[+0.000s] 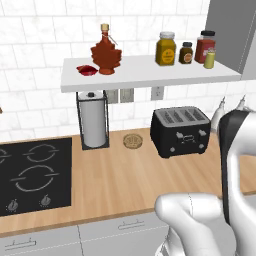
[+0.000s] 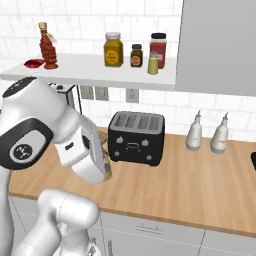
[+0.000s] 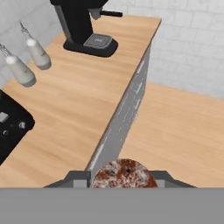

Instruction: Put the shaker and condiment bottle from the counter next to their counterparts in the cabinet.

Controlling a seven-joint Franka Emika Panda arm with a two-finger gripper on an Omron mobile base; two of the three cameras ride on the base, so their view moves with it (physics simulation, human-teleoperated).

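White cabinet shelf (image 1: 150,75) carries the condiment bottle (image 1: 105,52) beside a red packet (image 1: 87,70), with a second shaker (image 1: 209,59) near its right end; the jar labels are too small to read. Right base view: the gripper (image 2: 104,169) hangs over the counter (image 2: 200,175), left of the toaster (image 2: 136,137). Hand view: the fingers (image 3: 76,177) pinch the shaker (image 3: 124,174), its round top speckled.

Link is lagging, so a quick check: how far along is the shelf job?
Done: the condiment bottle stands on the cabinet shelf beside the red packet. In hand: the tool is shut on what looks like the shaker, near the counter edge. Left: lift it to the matching shaker at the shelf's right end and release.
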